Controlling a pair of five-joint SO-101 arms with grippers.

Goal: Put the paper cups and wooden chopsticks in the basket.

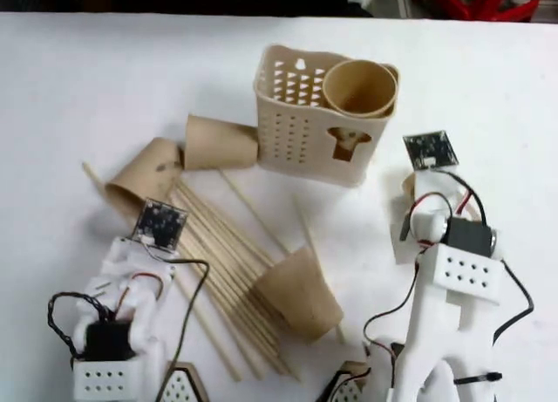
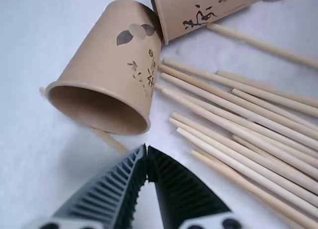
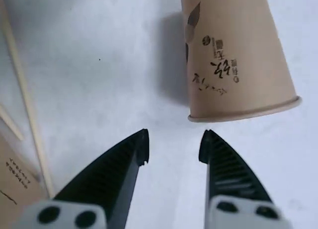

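Note:
A white slotted basket (image 1: 301, 136) stands at the back centre with one paper cup (image 1: 359, 86) upright in it. Two cups lie on their sides left of it (image 1: 218, 142) (image 1: 144, 177). My left gripper (image 2: 146, 152) is shut, just short of the nearer cup's (image 2: 107, 75) open mouth, the second cup (image 2: 203, 8) beyond. Wooden chopsticks (image 2: 238, 129) (image 1: 227, 262) lie in a loose sheaf beside it. Another cup (image 1: 296, 293) lies at the front centre. My right gripper (image 3: 174, 144) is open, nothing between its fingers, close to the rim of a cup (image 3: 233, 55) on its side.
One chopstick (image 3: 22, 90) lies apart on the white table (image 1: 87, 88), and a single one (image 1: 305, 236) runs toward the basket. The right arm's body (image 1: 453, 280) covers most of the cup beside it. Cables trail from both arm bases at the front edge.

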